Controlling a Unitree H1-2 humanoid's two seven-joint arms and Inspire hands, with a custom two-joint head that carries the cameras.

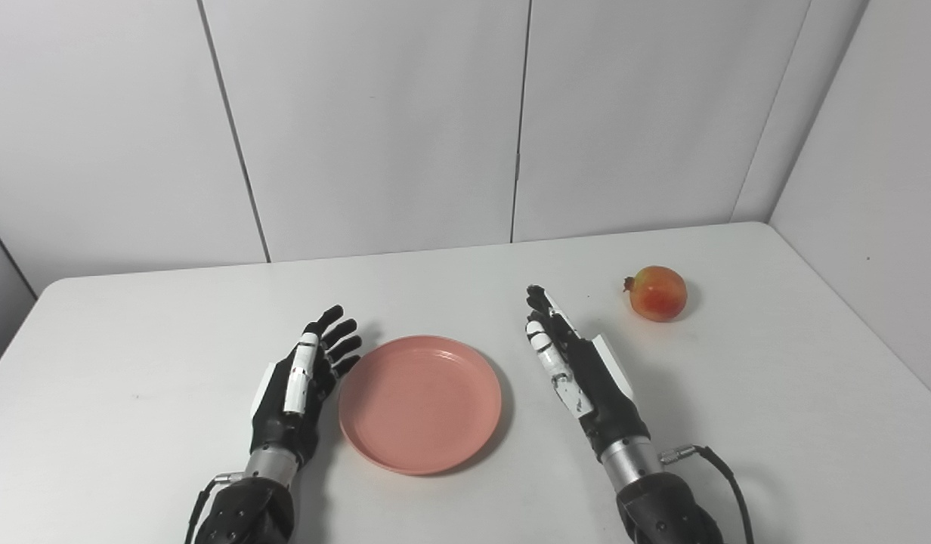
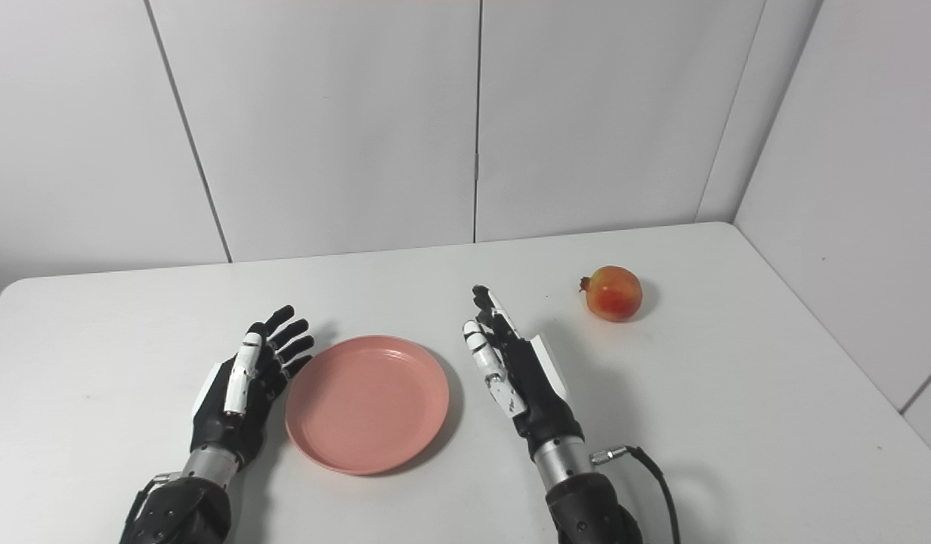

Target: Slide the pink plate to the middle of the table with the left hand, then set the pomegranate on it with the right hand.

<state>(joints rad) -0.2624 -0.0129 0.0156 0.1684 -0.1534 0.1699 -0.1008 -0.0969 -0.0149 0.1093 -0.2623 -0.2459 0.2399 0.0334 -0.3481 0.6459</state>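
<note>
White counter (image 1: pixel 465 287) against plain white wall panels. Pink plate (image 1: pixel 420 403) near middle, between robot hands: left (image 1: pixel 303 385) beside rim, possibly touching, empty, spread; right (image 1: pixel 575 370) empty, extended. Pomegranate (image 1: pixel 657 293) far right.

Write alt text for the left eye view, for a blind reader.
An empty pink plate sits on a white table between two open robot hands, left hand beside its rim, right hand apart. A pomegranate lies beyond the right hand.
</note>
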